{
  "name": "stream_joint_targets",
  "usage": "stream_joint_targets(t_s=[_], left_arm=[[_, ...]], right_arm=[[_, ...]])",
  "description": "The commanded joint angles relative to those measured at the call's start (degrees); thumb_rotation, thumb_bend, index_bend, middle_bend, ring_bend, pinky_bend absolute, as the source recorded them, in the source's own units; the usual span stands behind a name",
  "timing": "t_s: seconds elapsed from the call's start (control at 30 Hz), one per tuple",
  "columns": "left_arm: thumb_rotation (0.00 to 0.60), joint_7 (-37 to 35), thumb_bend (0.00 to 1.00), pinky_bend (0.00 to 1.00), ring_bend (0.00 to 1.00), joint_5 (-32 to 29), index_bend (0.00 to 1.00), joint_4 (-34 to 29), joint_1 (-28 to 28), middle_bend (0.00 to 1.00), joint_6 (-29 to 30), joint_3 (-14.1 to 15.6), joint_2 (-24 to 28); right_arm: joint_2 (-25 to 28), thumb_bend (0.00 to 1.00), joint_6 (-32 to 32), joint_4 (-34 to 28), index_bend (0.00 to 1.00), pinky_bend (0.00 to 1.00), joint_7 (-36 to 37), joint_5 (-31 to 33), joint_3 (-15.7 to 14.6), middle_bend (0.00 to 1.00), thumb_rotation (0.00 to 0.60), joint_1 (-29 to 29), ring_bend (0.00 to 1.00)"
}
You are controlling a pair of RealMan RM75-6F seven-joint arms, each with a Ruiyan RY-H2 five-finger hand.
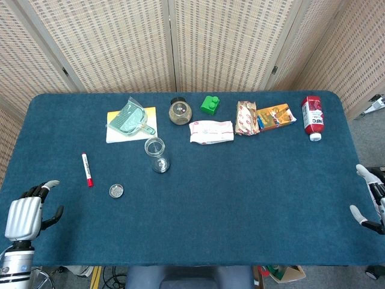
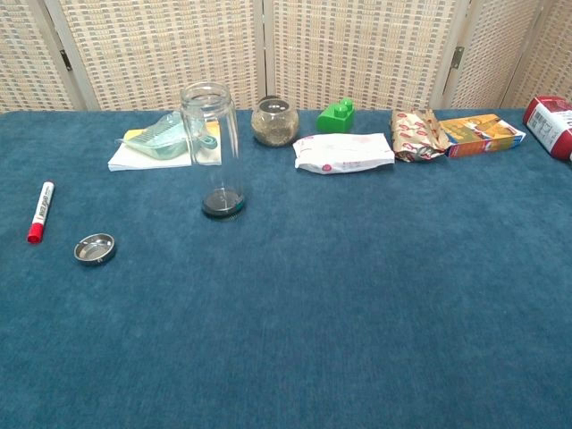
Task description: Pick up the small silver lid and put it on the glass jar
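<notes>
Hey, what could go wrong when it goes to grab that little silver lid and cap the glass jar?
The silver lid is small and lies flat on the blue cloth, so the left robot hand may push it along instead of lifting it. The red marker lies close beside it and could get knocked. The glass jar is tall and narrow with nothing steadying it, so an off-centre placement might tip it.

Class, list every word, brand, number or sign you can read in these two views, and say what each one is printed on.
"NFC": on the red and white carton, read in the head view.
Red marker: dark print along the barrel, too small to read.
White packet: red print, blurred.
Patterned snack bag: unreadable.
Orange box: unreadable.
</notes>
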Motion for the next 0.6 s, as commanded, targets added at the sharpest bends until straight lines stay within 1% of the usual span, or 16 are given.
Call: stream_joint_targets(t_s=[0.03, 0.2, 0.33, 0.43, 0.5, 0.6], left_arm=[[0.600, 0.01, 0.34, 0.36, 0.30, 0.01, 0.24, -0.01, 0.01, 0.28, 0.00, 0.01, 0.00], [0.600, -0.80, 0.34, 0.36, 0.30, 1.16, 0.25, 0.64, -0.77, 0.28, -1.18, 0.17, 0.33], [0.600, -3.03, 0.34, 0.36, 0.31, 2.63, 0.26, 1.71, -2.70, 0.28, -4.18, 0.14, 0.88], [0.600, -5.14, 0.34, 0.36, 0.36, 4.21, 0.27, 3.33, -4.93, 0.29, -7.45, 0.19, 1.01], [0.600, -6.16, 0.34, 0.37, 0.42, 4.75, 0.31, 4.79, -6.23, 0.33, -9.44, 0.26, 0.77], [0.600, -7.20, 0.34, 0.47, 0.52, 4.72, 0.38, 7.29, -8.33, 0.47, -12.95, 0.37, 0.03]], right_arm=[[-0.02, 0.30, 0.03, 0.00, 0.02, 0.23, 0.00, -0.01, 0.02, 0.19, 0.600, 0.01, 0.08], [0.36, 0.30, 0.34, -0.25, 0.02, 0.23, -0.12, -0.03, 0.11, 0.19, 0.600, -0.07, 0.08], [0.98, 0.30, 1.08, -0.75, 0.02, 0.23, -0.37, -0.08, 0.40, 0.19, 0.600, -0.21, 0.08], [1.30, 0.30, 1.25, -1.24, 0.02, 0.23, -0.71, -0.14, 0.43, 0.19, 0.600, -0.27, 0.08], [1.40, 0.31, 1.07, -1.46, 0.02, 0.23, -0.96, -0.12, 0.38, 0.19, 0.600, -0.25, 0.08], [1.43, 0.30, 0.82, -1.73, 0.02, 0.23, -1.24, -0.04, 0.33, 0.19, 0.600, -0.20, 0.08]])
